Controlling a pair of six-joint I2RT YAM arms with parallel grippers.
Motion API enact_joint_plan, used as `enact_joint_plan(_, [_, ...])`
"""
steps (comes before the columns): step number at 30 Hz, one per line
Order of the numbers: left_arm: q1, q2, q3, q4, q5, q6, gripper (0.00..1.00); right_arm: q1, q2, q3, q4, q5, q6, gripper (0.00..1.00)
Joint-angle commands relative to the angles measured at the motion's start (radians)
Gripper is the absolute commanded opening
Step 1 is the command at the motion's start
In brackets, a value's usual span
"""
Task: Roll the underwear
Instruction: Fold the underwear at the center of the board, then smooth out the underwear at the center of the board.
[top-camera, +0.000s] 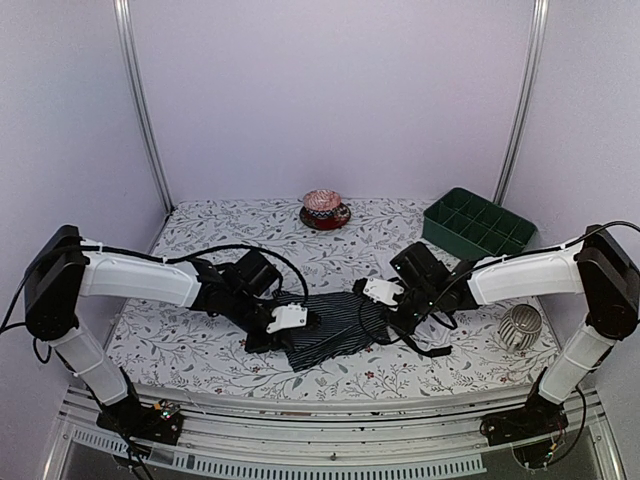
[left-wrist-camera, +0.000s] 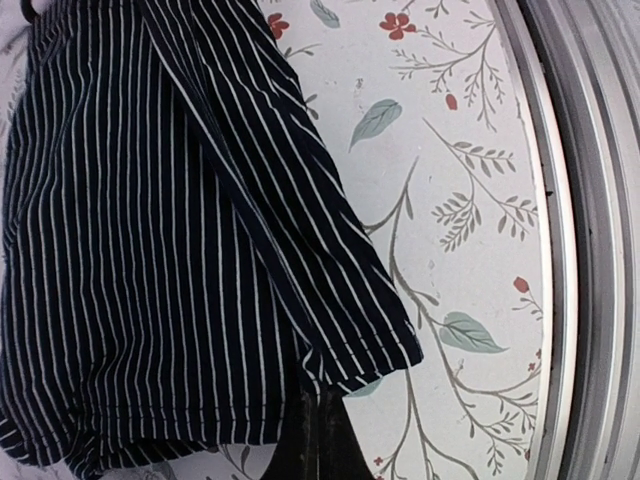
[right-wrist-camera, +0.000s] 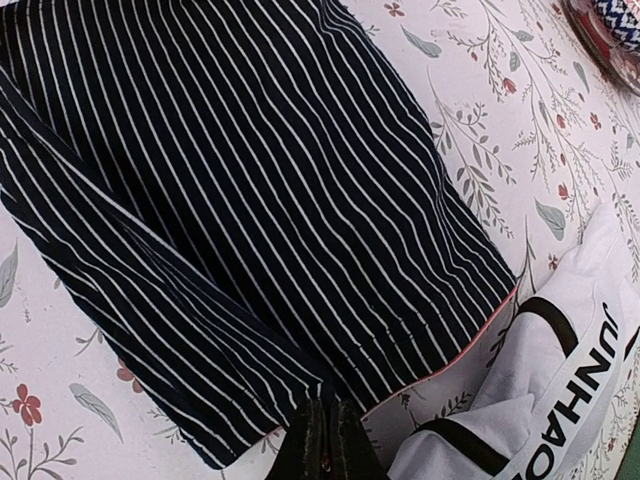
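1. Underwear at centre: striped briefs (top-camera: 335, 335), black w/ thin pale stripes, lie spread on the floral table (top-camera: 200, 240) near its front edge, between the two arms
2. Left gripper (top-camera: 275, 338) is at the cloth's left side. In the left wrist view its dark fingers (left-wrist-camera: 320, 440) are pressed together w/ their tips under the hem of the striped briefs (left-wrist-camera: 170, 250), so they look to be pinching that edge. The corner just beside them sits slightly raised off the table
3. Right gripper (top-camera: 390, 322) is at the opposite side of the garment. In the right wrist view its fingers (right-wrist-camera: 320, 445) are closed tight w/ no gap, nipping the hem of the striped briefs (right-wrist-camera: 250, 200) where a thin pink-red trim line runs
4. White briefs (right-wrist-camera: 540, 400), w/ black band and black lettering, lie crumpled just beside the striped pair on the right arm's side. Whether the two touch can't be told
5. Bkgd: patterned bowl (top-camera: 322, 208) on a red saucer at the table's far side, green compartment tray (top-camera: 478, 222) at far right, grey ribbed object (top-camera: 520, 325) near the right arm
6. Metal rail (left-wrist-camera: 590, 200) runs along the table's near edge, close to the striped cloth's raised corner
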Motion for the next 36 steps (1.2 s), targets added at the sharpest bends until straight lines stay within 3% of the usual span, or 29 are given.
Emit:
enact_joint_plan(1, [-0.02, -0.002, -0.013, -0.013, 0.034, 0.006, 0.01, 0.014, 0.014, -0.015, -0.022, 0.015, 0.034, 0.04])
enact_joint_plan(10, [-0.032, -0.002, -0.007, -0.014, 0.084, 0.003, 0.07, 0.019, -0.02, -0.035, -0.009, 0.037, 0.052, 0.07])
enact_joint_plan(12, [-0.033, -0.008, -0.006, -0.02, 0.102, 0.008, 0.16, 0.022, -0.025, -0.041, -0.009, 0.043, 0.055, 0.11])
enact_joint_plan(14, [-0.034, -0.011, -0.005, -0.032, 0.123, 0.017, 0.29, 0.03, -0.029, -0.045, -0.011, 0.058, 0.058, 0.17])
enact_joint_plan(16, [-0.035, -0.018, -0.007, -0.046, 0.146, 0.029, 0.4, 0.041, -0.032, -0.044, -0.017, 0.073, 0.064, 0.29])
enact_joint_plan(19, [-0.035, -0.031, -0.011, -0.066, 0.165, 0.056, 0.47, 0.049, -0.053, -0.048, -0.022, 0.084, 0.088, 0.44])
enact_joint_plan(22, [-0.032, -0.054, -0.025, -0.057, 0.15, 0.066, 0.52, 0.062, -0.102, -0.069, -0.014, 0.108, 0.119, 0.52])
enact_joint_plan(29, [-0.019, -0.058, -0.037, 0.055, 0.083, -0.003, 0.54, 0.083, -0.255, -0.103, 0.013, 0.098, 0.187, 0.52])
enact_joint_plan(36, [-0.011, 0.007, -0.017, 0.114, 0.024, -0.034, 0.43, 0.083, -0.16, -0.058, 0.033, 0.1, 0.256, 0.28])
